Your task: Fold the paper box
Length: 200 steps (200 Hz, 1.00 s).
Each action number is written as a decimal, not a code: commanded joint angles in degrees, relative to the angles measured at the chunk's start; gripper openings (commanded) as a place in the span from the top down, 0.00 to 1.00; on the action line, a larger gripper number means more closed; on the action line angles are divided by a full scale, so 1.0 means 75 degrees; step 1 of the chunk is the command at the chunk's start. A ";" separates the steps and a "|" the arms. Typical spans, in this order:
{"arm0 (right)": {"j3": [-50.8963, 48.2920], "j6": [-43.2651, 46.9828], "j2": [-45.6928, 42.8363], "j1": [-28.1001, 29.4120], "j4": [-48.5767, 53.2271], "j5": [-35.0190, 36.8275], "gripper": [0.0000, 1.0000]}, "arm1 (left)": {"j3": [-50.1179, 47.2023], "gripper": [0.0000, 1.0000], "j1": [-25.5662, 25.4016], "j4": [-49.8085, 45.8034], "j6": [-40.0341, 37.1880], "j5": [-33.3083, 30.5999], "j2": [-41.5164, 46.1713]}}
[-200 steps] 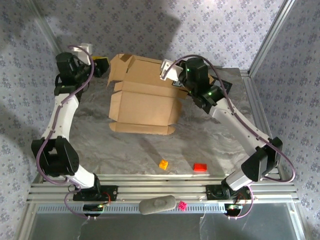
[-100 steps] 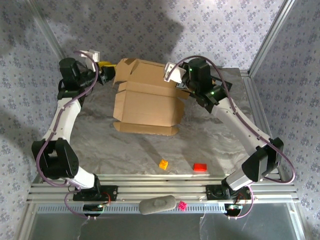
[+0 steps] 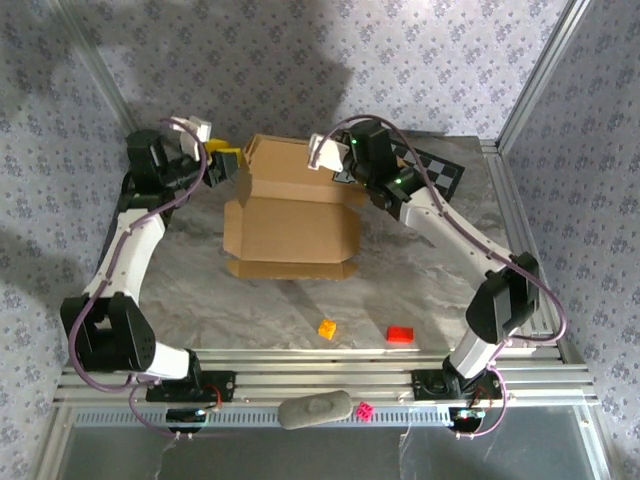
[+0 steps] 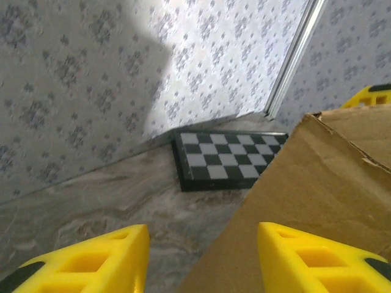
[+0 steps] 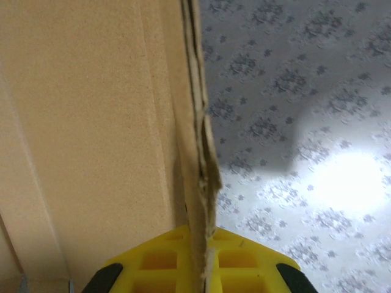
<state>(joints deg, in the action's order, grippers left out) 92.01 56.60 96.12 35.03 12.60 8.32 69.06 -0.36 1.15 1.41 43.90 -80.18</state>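
The box (image 3: 290, 225) sits far-centre on the table (image 3: 420, 270), with bare surface along its near edge and an orange brick (image 3: 326, 327) well apart. The right claw (image 5: 197, 268) is pinched tight on a raised cardboard edge. The left claw (image 4: 201, 244) stands half spread at the box's far-left corner, gripping nothing.

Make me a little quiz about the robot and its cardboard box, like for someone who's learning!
1. True or false: the right gripper is pinching an edge of the paper box.
2. The board at the table's far side has: A stripes, B checks, C dots?
3. How many small blocks lie on the table between the box and the arm bases?
Key: 1 true. 2 B. 3 two: the orange block and the red block.
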 commanded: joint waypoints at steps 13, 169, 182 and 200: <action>0.0565 0.0159 0.0684 0.0424 -0.0176 0.0224 1.00 | -0.1221 0.50 0.0484 0.0072 -0.0419 -0.0868 0.0859; 0.1293 0.0771 0.3151 0.1288 -0.1028 0.0848 1.00 | -0.4050 0.45 0.1121 -0.0165 -0.1522 -0.4448 0.1576; 0.1303 0.0829 0.3246 0.1294 -0.1083 0.0831 1.00 | -0.4052 0.45 0.1140 -0.0094 -0.1515 -0.4452 0.1390; 0.1331 0.0832 0.3354 0.1304 -0.1105 0.0814 1.00 | -0.4031 0.45 0.1164 0.0028 -0.1536 -0.4371 0.1141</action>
<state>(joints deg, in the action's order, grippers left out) 100.14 62.00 119.57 44.29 5.48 14.17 38.92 7.90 -1.04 -8.60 11.88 -69.63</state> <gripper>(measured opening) 0.061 0.553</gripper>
